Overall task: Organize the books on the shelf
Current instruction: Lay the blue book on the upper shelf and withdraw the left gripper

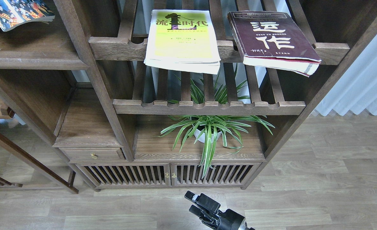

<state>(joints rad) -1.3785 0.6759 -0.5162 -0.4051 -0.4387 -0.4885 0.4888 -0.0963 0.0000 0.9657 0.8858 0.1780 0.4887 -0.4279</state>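
Head view, looking down at a dark wooden bookcase. At 12 o'clock the yellow-green book lies flat, cover up, on the upper slatted rack, its lower edge overhanging the scalloped front rail. At 1 o'clock the maroon book lies beside it, apart and turned slightly, one corner jutting past the rail; I judge both parked there loosely, awaiting sorting. At 10 o'clock a third book with an illustrated cover is held by my left gripper above the solid shelf, whose front edge is scuffed pale; this board is probably the destination, since it gives full support where the slats do not.

At 6 o'clock my right gripper hangs low over the floor, well apart from every book; its fingers stand slightly parted and hold nothing. My left gripper is out of view.

A spider plant in a white pot occupies the lower compartment. The floor is grey-brown plank laminate; a pale pleated curtain hangs at 3 o'clock.
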